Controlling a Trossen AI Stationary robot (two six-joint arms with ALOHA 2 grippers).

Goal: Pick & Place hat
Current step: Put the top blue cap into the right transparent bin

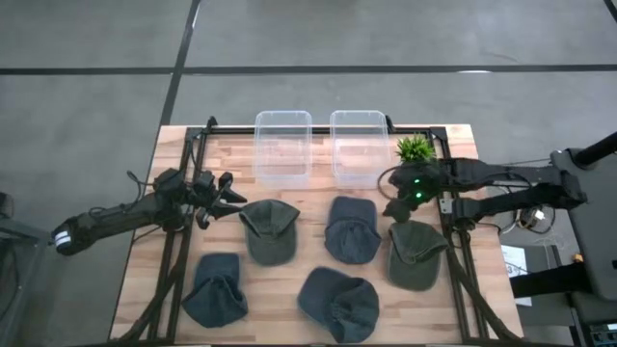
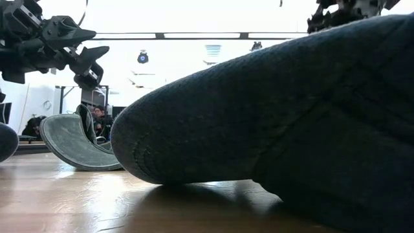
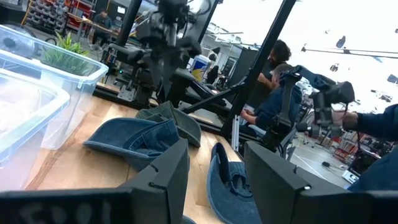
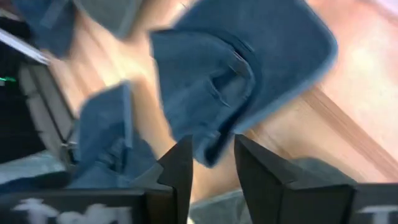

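Observation:
Several caps lie on the wooden table: two green ones and three blue ones. My left gripper hovers open just left of the left green cap, above the table; in the low view it hangs over that cap. My right gripper is open in the air between the middle blue cap and the right green cap. In its wrist view the fingers point down at the blue cap.
Two clear plastic bins stand at the table's far edge, with a small green plant to their right. Dark frame rails run along both sides of the table. The near blue cap fills most of the low view.

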